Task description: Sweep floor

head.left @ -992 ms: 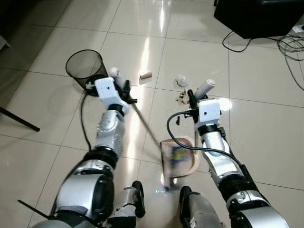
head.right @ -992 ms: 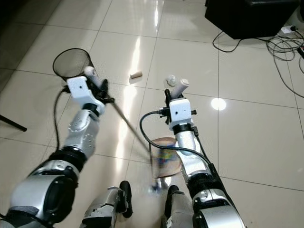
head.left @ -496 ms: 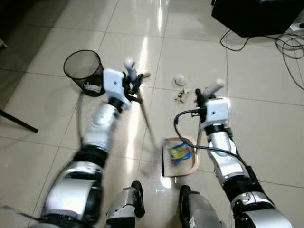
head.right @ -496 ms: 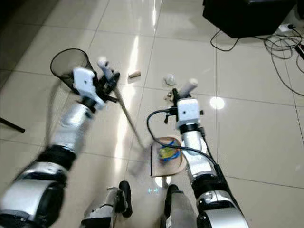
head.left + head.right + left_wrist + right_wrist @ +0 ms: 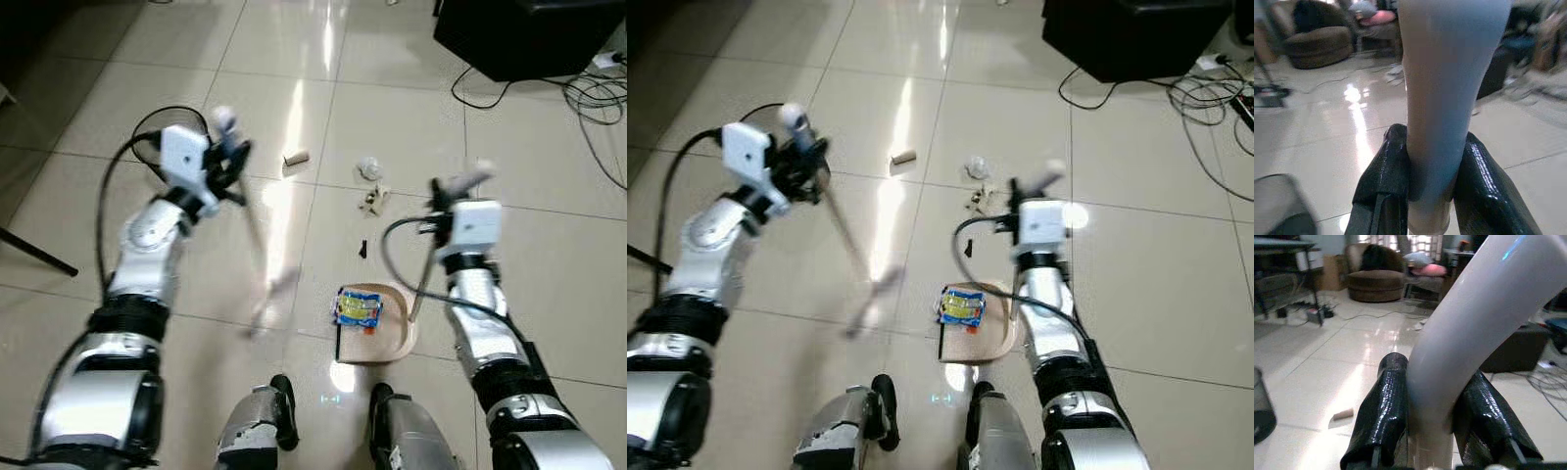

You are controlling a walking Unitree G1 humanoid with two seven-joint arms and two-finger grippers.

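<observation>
Left gripper (image 5: 1430,196) clamps broom handle (image 5: 1444,98), right gripper (image 5: 1432,431) clamps dustpan handle (image 5: 1474,328), dustpan (image 5: 377,328) holding blue-and-yellow wrapper (image 5: 359,309), print unreadable

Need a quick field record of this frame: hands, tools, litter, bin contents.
left hand: shut on pale broom handle
right hand: shut on white dustpan handle
tan dustpan: on tile floor, holds blue-yellow wrapper
loose litter: cardboard tube, crumpled white paper, small black scrap
broom head: blurred, left of dustpan
</observation>
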